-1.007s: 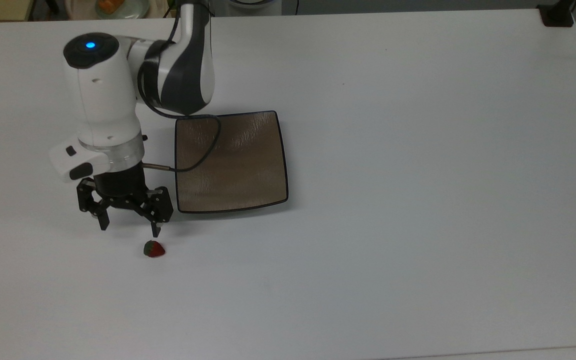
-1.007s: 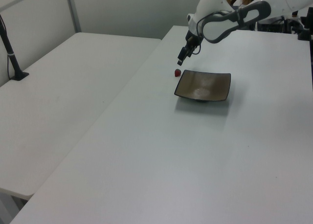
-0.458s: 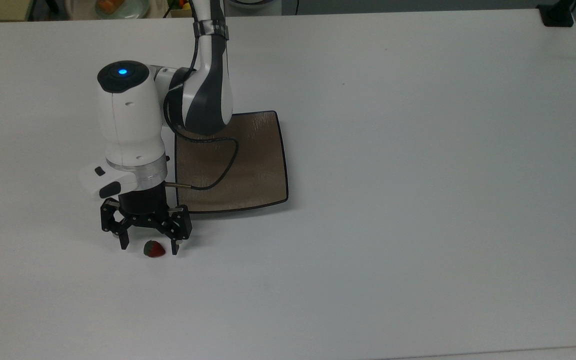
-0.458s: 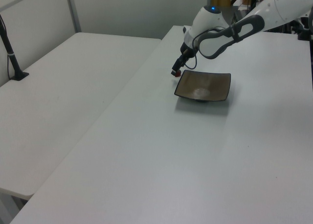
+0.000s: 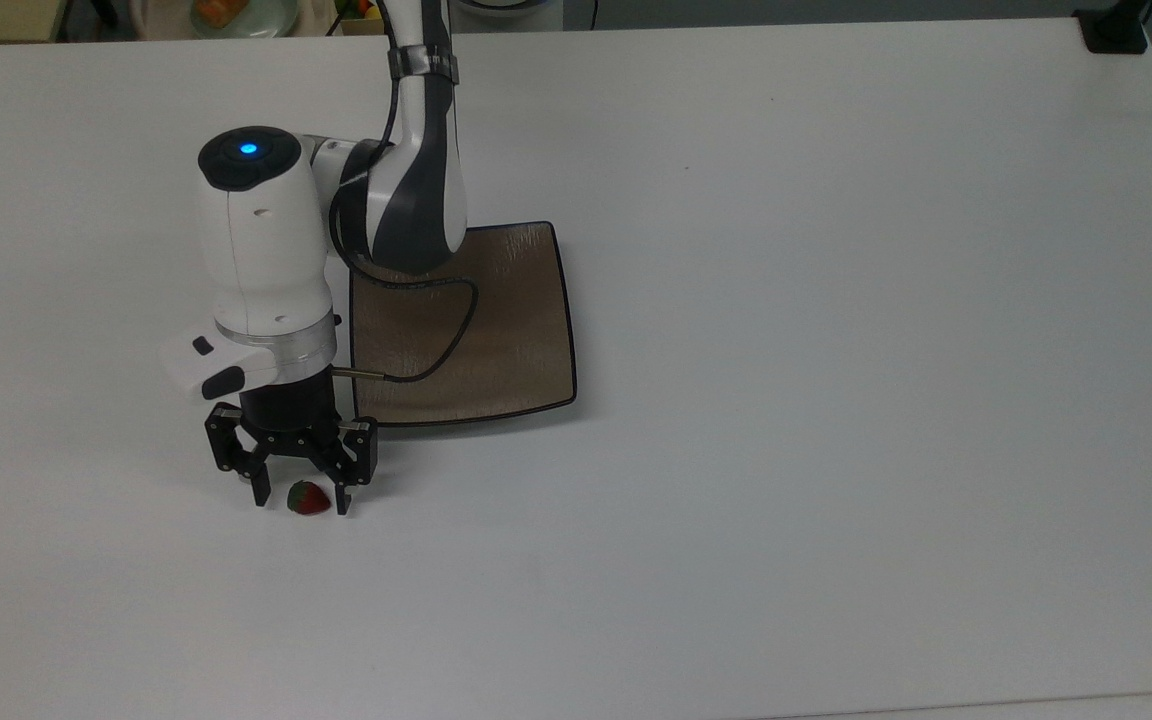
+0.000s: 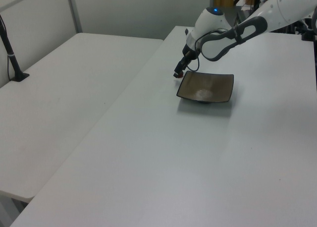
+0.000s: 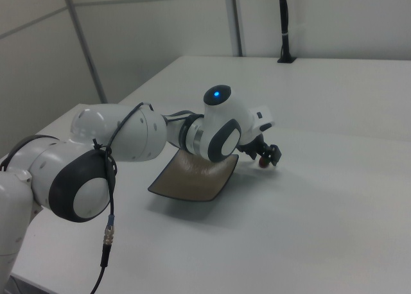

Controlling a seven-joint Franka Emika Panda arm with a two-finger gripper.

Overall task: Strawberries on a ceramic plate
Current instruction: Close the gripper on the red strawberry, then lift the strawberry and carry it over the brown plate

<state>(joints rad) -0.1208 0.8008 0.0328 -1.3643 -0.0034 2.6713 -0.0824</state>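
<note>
The black two-finger gripper (image 5: 299, 500) points down at the white table (image 5: 836, 400), its fingers spread apart on either side of the tiny red strawberry with a dark green leafy cap (image 5: 308, 497) — closing, not yet pinching it. In the top view one fingertip stands just to the top view's left of the berry and the other just to its right; whether either pad touches the fruit cannot be told. The strawberry lies on the table, off the plate.

Just beside the gripper, towards the top view's upper right, sits the square glossy tan-brown ceramic plate with a thin black rim (image 5: 526, 330), bare of food. The white and grey arm (image 5: 406, 180) reaches over the plate's near corner and hides part of it, and a thin black cable (image 5: 446, 340) loops across its surface.

In the left view the gripper (image 6: 177, 73) covers the berry almost wholly. In the right view the wrist leaves most of the claw (image 7: 268, 156) in view, with a speck of red below it — and the plate (image 7: 192, 178) is partly behind the arm

At the top view's upper left edge a round pale plate with orange food (image 5: 236, 14) is cut off
</note>
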